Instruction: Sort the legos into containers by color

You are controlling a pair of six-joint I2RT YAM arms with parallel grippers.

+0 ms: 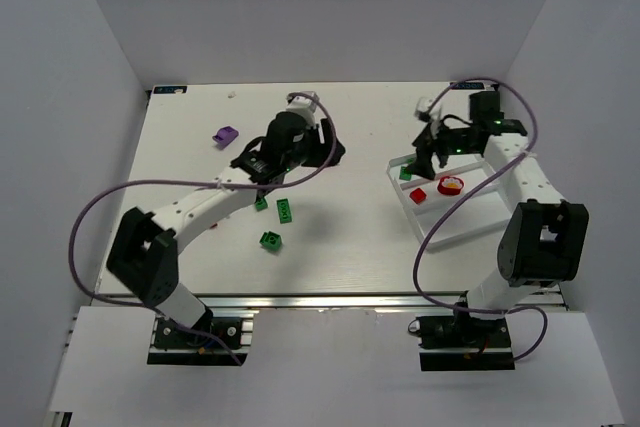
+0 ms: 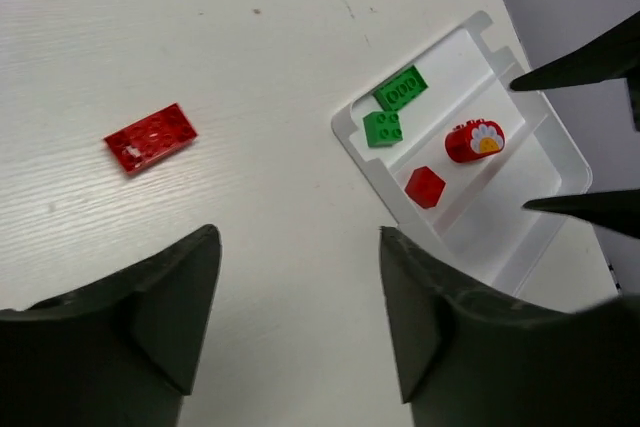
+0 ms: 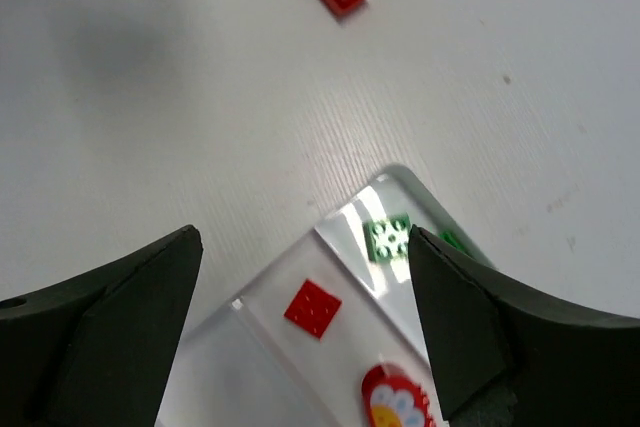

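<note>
a small green studded brick [image 3: 388, 239] lies in the white plastic tray [image 1: 470, 232]'s outer compartment below the right gripper [image 3: 302, 237], spread wide and empty, so a drop looks finished; next the right gripper, still spread empty, must lower onto the loose flat red brick [image 2: 150, 137].

Table [image 2: 250, 67]: white, matt, fine wood-like grain.
Tray [image 2: 342, 129]: white plastic, smooth, glossy.
Legos [image 2: 150, 137]: smooth plastic, slight sheen.
Left gripper [image 2: 298, 237] fingers [image 2: 160, 317]: black plastic, matt.
</note>
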